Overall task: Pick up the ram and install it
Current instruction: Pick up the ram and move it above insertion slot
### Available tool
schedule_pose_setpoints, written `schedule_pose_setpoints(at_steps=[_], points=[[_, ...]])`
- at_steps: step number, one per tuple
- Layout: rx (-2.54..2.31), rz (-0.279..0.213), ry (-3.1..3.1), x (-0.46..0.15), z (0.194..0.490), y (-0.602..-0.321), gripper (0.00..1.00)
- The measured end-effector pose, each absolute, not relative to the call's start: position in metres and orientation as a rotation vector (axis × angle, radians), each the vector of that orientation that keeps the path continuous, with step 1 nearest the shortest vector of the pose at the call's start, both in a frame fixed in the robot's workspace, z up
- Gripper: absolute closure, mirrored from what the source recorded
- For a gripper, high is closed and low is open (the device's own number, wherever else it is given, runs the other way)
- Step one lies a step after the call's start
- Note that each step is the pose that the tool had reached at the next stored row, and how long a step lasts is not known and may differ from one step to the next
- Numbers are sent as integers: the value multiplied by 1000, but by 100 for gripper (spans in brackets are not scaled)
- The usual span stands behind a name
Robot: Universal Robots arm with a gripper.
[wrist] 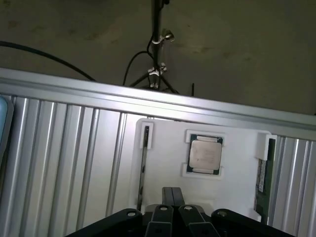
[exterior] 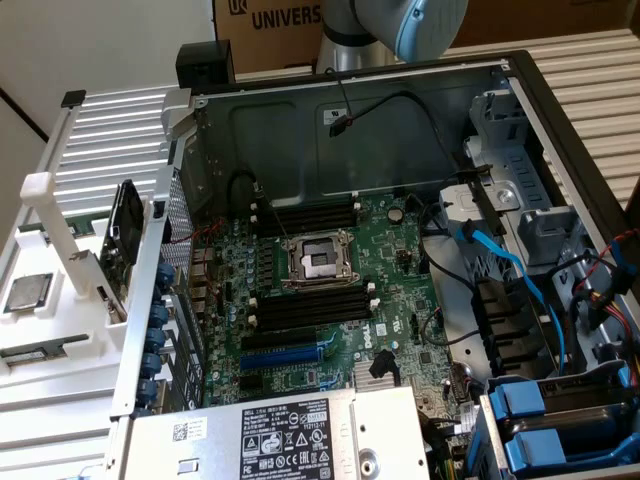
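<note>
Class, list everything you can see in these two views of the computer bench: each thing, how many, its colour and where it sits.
open metal computer case: one, grey, centre of the exterior view
motherboard: one, green, inside the case
long memory slots: two banks, black with white clips, either side of the processor socket
flat cable: at least one, blue, exterior view's right
plastic fixture tray: one, white, beside the case
square processor chip: one, silver, in the tray
long thin ram sticks: two, green, on edge in the tray
cardboard box: one, brown, behind the case
robot arm: one, grey-blue, above the case
gripper: one, black, shut, facing the tray
</note>
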State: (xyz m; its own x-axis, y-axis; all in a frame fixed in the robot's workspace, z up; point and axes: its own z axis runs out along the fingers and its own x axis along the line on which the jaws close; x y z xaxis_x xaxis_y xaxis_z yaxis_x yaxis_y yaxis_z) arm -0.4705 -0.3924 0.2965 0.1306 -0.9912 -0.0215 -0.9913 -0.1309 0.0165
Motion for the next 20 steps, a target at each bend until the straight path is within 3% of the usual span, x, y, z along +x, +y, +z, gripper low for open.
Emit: schedule_pose_setpoints(at_steps=[20], points=[[-2357, 38, 2068, -462, 249, -413, 89]])
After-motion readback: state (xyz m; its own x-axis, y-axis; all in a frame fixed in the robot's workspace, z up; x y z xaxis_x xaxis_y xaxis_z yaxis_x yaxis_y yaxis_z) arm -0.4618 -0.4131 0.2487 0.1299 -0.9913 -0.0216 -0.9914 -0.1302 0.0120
